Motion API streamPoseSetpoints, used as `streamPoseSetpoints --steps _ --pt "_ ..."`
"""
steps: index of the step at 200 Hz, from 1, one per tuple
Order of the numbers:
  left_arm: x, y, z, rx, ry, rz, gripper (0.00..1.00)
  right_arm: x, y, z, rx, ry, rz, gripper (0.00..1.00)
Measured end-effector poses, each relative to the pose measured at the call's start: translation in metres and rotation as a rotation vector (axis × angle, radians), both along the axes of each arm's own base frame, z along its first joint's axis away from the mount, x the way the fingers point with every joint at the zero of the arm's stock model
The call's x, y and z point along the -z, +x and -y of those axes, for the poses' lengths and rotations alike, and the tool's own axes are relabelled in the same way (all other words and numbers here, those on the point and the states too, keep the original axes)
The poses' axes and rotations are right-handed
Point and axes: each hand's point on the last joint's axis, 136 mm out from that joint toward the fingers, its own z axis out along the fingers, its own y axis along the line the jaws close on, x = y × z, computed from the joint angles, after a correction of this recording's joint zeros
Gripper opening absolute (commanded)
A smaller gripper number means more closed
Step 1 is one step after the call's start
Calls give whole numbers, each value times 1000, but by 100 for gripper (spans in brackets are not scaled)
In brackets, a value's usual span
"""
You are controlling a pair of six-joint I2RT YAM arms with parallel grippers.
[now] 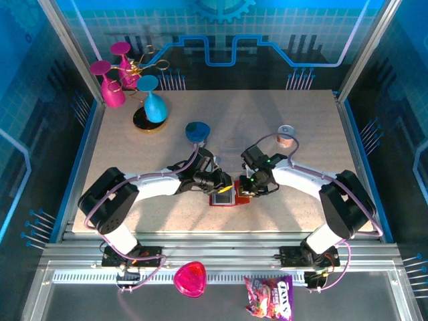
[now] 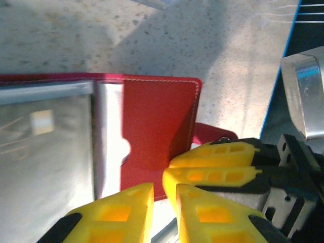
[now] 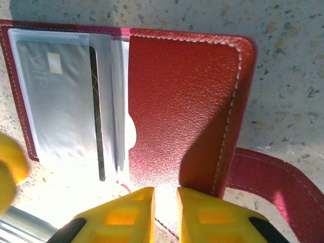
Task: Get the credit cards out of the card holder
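Note:
The dark red card holder (image 1: 221, 199) lies open on the table between both arms. In the right wrist view its clear pocket shows a pale credit card (image 3: 55, 101) with a chip and "VIP" lettering. The thin edge of a dark card (image 3: 94, 111) sits beside it. My right gripper (image 3: 166, 202) is slightly open at the near edge of the red flap (image 3: 182, 101). My left gripper (image 2: 164, 198) is slightly open above the card holder (image 2: 157, 121). The right gripper's fingers (image 2: 217, 162) lie just beside it. Both grippers (image 1: 226, 189) (image 1: 245, 189) meet over the holder.
Behind the arms are a blue dish (image 1: 196, 131), a faint clear plastic rectangle (image 1: 234, 142) and a small tape roll (image 1: 286, 136). A stand with pink and blue glasses (image 1: 134, 87) fills the far left corner. A pink heart dish (image 1: 190, 277) and a candy bag (image 1: 269, 297) lie on the front ledge.

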Motion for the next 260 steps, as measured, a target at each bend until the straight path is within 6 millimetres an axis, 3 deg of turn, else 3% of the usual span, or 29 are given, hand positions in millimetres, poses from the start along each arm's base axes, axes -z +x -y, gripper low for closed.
streamPoseSetpoints --steps 32,78,127,159,260 --pt "4 -4 -16 -5 67 4 19 0 6 -4 -11 -2 6 19" --pt "33 -17 -41 -30 137 -60 18 7 10 -6 -20 -6 5 18" --pt "44 -19 -52 -49 158 -79 18 29 7 -4 -20 -22 -19 16" --pt "53 -21 -54 -51 172 -98 18 30 9 -6 -20 -14 -12 16" --pt "54 -22 -58 -58 162 -82 17 30 9 -5 -51 -15 2 15"
